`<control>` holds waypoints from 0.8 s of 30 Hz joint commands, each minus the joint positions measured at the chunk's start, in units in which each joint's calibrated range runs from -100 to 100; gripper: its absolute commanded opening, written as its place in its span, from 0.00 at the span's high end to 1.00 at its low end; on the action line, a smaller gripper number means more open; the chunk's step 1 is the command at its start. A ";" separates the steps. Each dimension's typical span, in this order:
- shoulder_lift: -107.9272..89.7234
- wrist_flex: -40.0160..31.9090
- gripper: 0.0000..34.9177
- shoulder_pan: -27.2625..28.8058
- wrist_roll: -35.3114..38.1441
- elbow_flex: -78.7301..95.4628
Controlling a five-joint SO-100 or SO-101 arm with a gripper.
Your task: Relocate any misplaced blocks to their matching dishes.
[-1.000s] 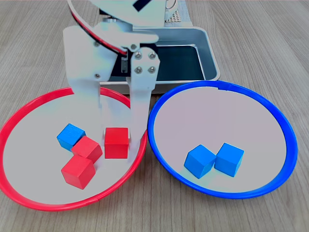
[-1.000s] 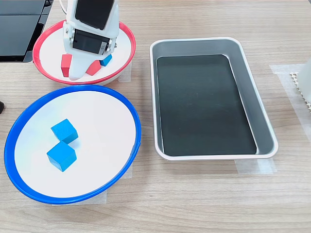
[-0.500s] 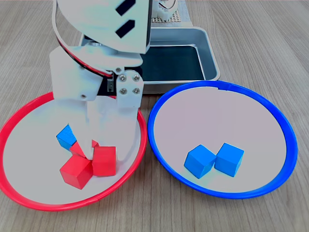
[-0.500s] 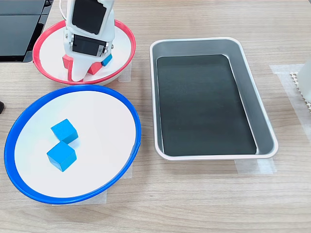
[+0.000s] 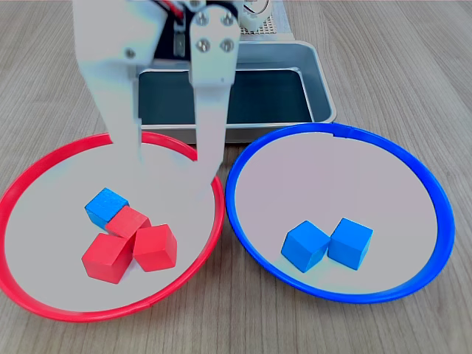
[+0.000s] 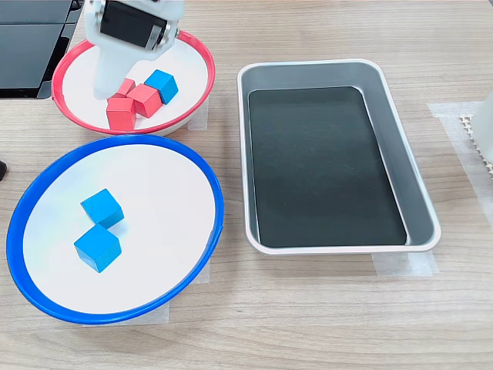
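Observation:
In the red-rimmed dish [image 5: 44, 158] [image 6: 202, 50] lie three red cubes [image 5: 155, 248] [image 6: 144, 99] bunched together, and one bright-blue cube [image 5: 107, 206] [image 6: 161, 85] touches them. The blue-rimmed dish [image 5: 435, 192] [image 6: 217, 200] holds two blue cubes [image 5: 305, 245] [image 6: 102, 206] side by side. My gripper [image 5: 175, 158] hangs open above the red dish's far part, with nothing between its white fingers [image 5: 209, 125]. It stands clear of the cubes. In the second exterior view one finger [image 6: 104, 73] hides part of the red dish's left side.
A rectangular silver tray [image 5: 321, 81] [image 6: 308, 65] with a dark bottom sits behind the dishes in the first exterior view. A black object [image 6: 31, 38] lies at the second exterior view's top left. A white perforated item [image 6: 477, 135] is at the second exterior view's right edge.
The gripper dipped into the red dish, nudged the loose red cube against the other two reds, then rose and now hangs open above them.

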 commanded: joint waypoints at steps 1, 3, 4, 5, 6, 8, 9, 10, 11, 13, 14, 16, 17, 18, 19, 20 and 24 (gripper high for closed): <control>-8.30 1.00 0.74 2.01 -0.88 3.51; -11.29 0.67 0.77 3.04 -1.27 7.88; -12.99 0.26 0.79 3.61 -1.61 10.70; -14.79 0.01 0.81 4.08 -2.05 13.62; -16.32 0.01 0.81 4.45 -2.69 15.89; -19.31 0.67 0.80 5.11 -4.74 20.54; -20.16 1.25 0.79 5.21 -5.62 21.63; -21.01 1.99 0.79 5.21 -6.94 22.72; -21.69 2.65 0.80 5.21 -8.11 23.36; -23.40 4.38 0.79 5.21 -11.28 24.36; -24.00 5.29 0.79 5.11 -13.33 24.45; -24.68 5.95 0.79 4.83 -17.68 24.27; -24.85 5.95 0.78 4.74 -19.88 24.36; -24.94 5.87 0.77 4.74 -22.42 24.36; -24.94 5.62 0.77 4.64 -24.52 24.18; -24.59 5.54 0.76 4.74 -26.67 23.81; -20.93 2.57 0.71 5.77 -34.82 21.54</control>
